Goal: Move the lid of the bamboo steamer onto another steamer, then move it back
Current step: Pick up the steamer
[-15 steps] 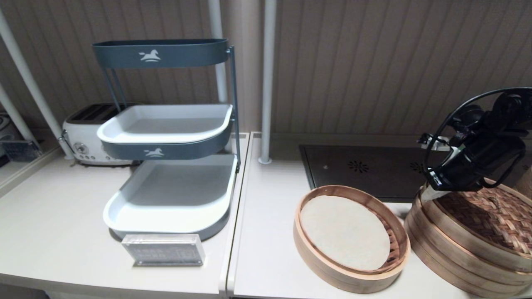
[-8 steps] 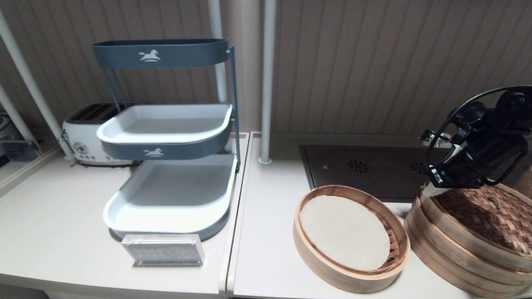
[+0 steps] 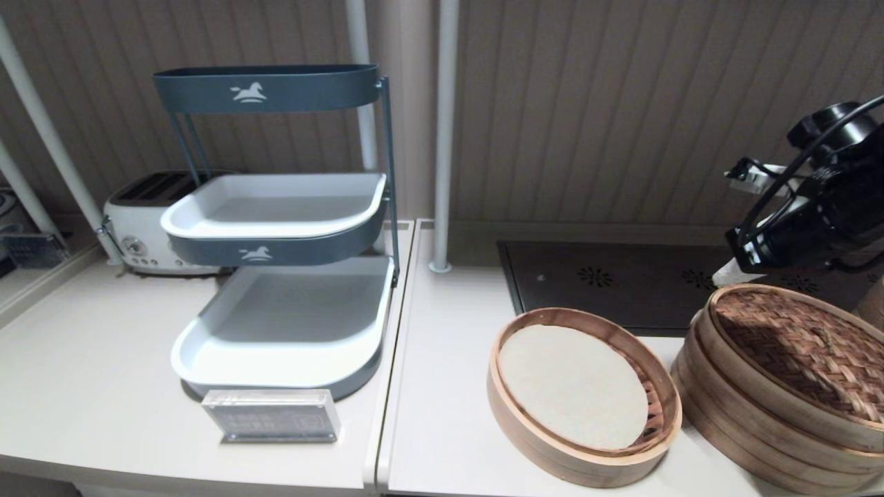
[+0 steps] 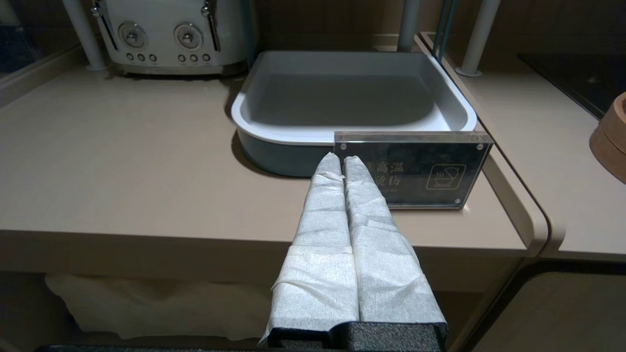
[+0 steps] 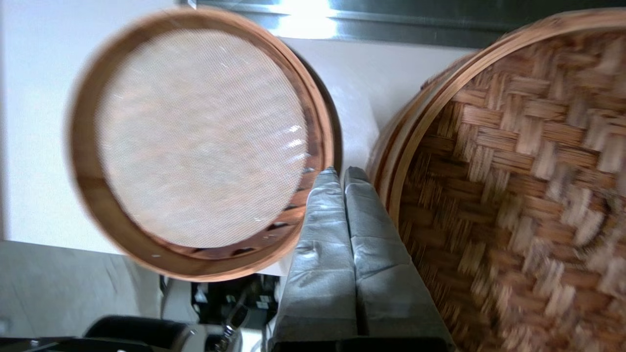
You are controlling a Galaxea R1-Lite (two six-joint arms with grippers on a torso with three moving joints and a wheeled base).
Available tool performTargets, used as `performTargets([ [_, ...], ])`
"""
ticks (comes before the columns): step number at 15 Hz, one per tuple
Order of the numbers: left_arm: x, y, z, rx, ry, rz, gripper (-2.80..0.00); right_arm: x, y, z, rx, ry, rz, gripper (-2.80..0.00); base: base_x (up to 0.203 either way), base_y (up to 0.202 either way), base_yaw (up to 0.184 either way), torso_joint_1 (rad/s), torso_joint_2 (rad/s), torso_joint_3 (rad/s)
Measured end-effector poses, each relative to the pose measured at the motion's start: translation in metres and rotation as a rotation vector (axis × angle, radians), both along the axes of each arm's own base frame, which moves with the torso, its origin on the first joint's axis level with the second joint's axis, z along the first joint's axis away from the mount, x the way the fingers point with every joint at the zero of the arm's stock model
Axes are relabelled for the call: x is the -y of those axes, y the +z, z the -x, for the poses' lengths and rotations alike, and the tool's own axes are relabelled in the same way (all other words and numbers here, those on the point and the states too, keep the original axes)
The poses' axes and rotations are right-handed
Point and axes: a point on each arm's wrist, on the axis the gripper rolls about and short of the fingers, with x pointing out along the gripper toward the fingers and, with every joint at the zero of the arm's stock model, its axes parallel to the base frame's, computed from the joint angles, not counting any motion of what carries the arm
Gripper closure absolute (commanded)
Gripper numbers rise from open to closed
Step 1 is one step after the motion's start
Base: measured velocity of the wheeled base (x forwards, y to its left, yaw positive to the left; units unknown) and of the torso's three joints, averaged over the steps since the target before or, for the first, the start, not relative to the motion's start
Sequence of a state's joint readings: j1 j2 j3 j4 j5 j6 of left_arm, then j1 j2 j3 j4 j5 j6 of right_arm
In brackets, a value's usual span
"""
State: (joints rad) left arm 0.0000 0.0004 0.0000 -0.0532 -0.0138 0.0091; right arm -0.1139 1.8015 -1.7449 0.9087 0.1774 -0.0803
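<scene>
The bamboo steamer lid (image 3: 801, 345), with a reddish woven top, lies flat on the stacked rings of the other steamer (image 3: 718, 414) at the right edge. In the right wrist view the lid (image 5: 513, 171) fills the right side. My right gripper (image 3: 724, 275) hangs above the lid's back-left rim, clear of it. Its wrapped fingers are shut on nothing (image 5: 342, 171). An open steamer basket (image 3: 514, 414) with a white round liner sits left of the stack. My left gripper (image 4: 341, 159) is parked shut at the counter's front edge.
A blue-and-white three-tier rack (image 3: 276, 207) and a white toaster (image 3: 141, 231) stand at the left. An acrylic sign (image 3: 273, 415) stands in front of the rack. A black hob panel (image 3: 608, 283) lies behind the baskets, and white posts (image 3: 442, 138) rise at the back.
My right gripper has lifted up and to the right, away from the lid's rim. The lid stays on the stack. The left arm has not moved.
</scene>
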Motion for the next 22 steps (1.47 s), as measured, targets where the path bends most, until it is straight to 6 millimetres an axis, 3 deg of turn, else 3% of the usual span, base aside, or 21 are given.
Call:
performTargets([
  [4, 0.000, 0.000, 0.000, 0.000, 0.000, 0.000, 0.00, -0.012, 0.053, 0.083, 0.185, -0.021, -0.028, 0.00, 0.000, 0.000, 0.000, 0.000, 0.00, 0.000],
  [6, 0.000, 0.000, 0.000, 0.000, 0.000, 0.000, 0.00, -0.019, 0.061, 0.137, 0.251, -0.014, -0.031, 0.00, 0.000, 0.000, 0.000, 0.000, 0.00, 0.000],
  [8, 0.000, 0.000, 0.000, 0.000, 0.000, 0.000, 0.00, -0.025, 0.053, 0.194, 0.297, -0.006, -0.030, 0.00, 0.000, 0.000, 0.000, 0.000, 0.00, 0.000],
  [11, 0.000, 0.000, 0.000, 0.000, 0.000, 0.000, 0.00, -0.031, 0.019, 0.254, 0.324, -0.001, -0.024, 0.00, 0.000, 0.000, 0.000, 0.000, 0.00, 0.000],
  [14, 0.000, 0.000, 0.000, 0.000, 0.000, 0.000, 0.00, -0.034, -0.041, 0.290, 0.333, 0.010, -0.006, 0.00, 0.000, 0.000, 0.000, 0.000, 0.00, 0.000],
  [19, 0.000, 0.000, 0.000, 0.000, 0.000, 0.000, 0.00, -0.034, -0.147, 0.300, 0.437, 0.062, 0.048, 0.00, 0.000, 0.000, 0.000, 0.000, 0.00, 0.000],
  [22, 0.000, 0.000, 0.000, 0.000, 0.000, 0.000, 0.00, -0.033, -0.182, 0.307, 0.683, 0.024, 0.146, 0.00, 0.000, 0.000, 0.000, 0.000, 0.00, 0.000],
])
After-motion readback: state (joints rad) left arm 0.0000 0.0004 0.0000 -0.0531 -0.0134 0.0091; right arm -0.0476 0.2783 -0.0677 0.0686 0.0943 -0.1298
